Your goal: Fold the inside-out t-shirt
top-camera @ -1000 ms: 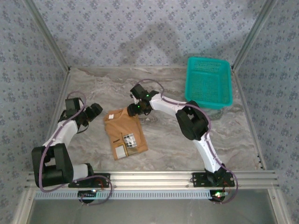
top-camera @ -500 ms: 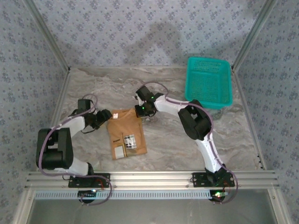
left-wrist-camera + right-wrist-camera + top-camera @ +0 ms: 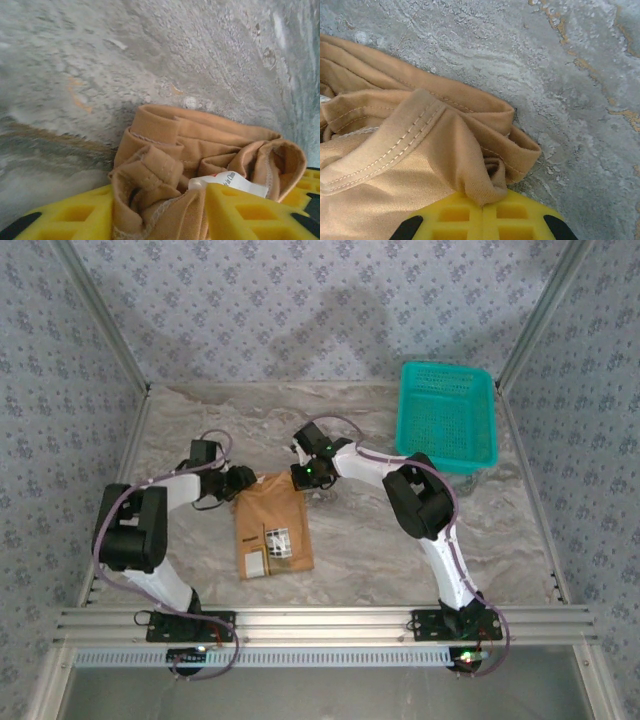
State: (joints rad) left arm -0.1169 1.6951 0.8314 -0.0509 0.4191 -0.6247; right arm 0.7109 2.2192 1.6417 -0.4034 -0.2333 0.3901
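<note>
The inside-out t-shirt (image 3: 272,525) lies folded into a tan rectangle at the table's middle, with whitish labels (image 3: 270,548) on its near half. My left gripper (image 3: 243,483) sits at the shirt's far-left corner. In the left wrist view its yellow fingers (image 3: 65,217) stand apart around bunched fabric (image 3: 165,175), with a white tag (image 3: 231,181) by the right finger, the left gripper (image 3: 160,212) part open and still closing. My right gripper (image 3: 300,478) is at the far-right corner. In the right wrist view the right gripper (image 3: 483,206) is shut, pinching a fold of the t-shirt (image 3: 395,150).
A teal mesh basket (image 3: 447,418) stands at the back right of the marble table (image 3: 400,540). Patterned walls and metal frame posts enclose the table on three sides. Bare table lies to the right of the shirt and in front of it.
My left arm swung right to the shirt's far-left corner and its jaws narrowed around the fabric. The right gripper closed on the far-right corner and has stayed there.
</note>
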